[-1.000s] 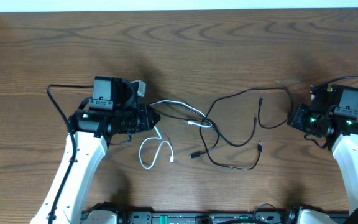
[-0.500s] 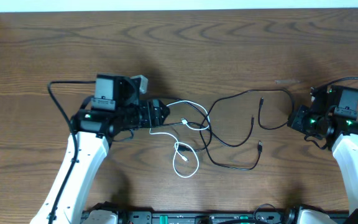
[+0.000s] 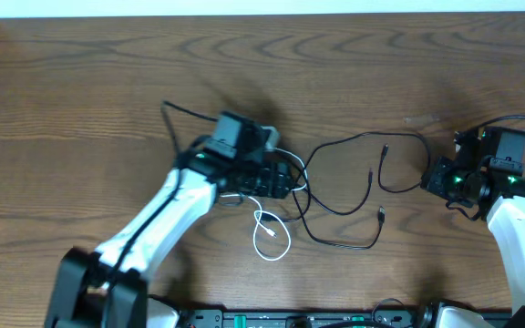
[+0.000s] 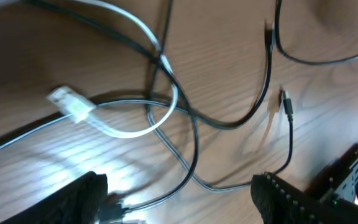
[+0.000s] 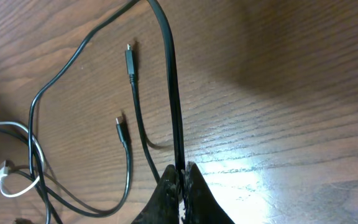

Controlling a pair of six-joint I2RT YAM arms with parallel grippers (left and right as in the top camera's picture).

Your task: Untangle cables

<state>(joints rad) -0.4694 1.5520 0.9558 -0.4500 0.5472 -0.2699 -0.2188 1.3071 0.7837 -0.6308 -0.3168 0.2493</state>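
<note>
Overhead: left claw [image 3: 292,179] hangs over the knot of thin black cords [image 3: 340,245] and a thin white cord [image 3: 262,217] in the middle of the brown wood-grain counter [image 3: 354,73].

Left wrist cam: its fingers are spread wide, gripping nothing. The white cord loops through the black ones.

Right wrist cam: right claw [image 5: 180,180] is pinched closed on one black cord [image 5: 169,74].

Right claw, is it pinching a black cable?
Yes, the right claw is shut on a black cable running up from its tips.

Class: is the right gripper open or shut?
Shut. In its wrist view the right gripper pinches a black cable, fingertips meeting on it.
</note>
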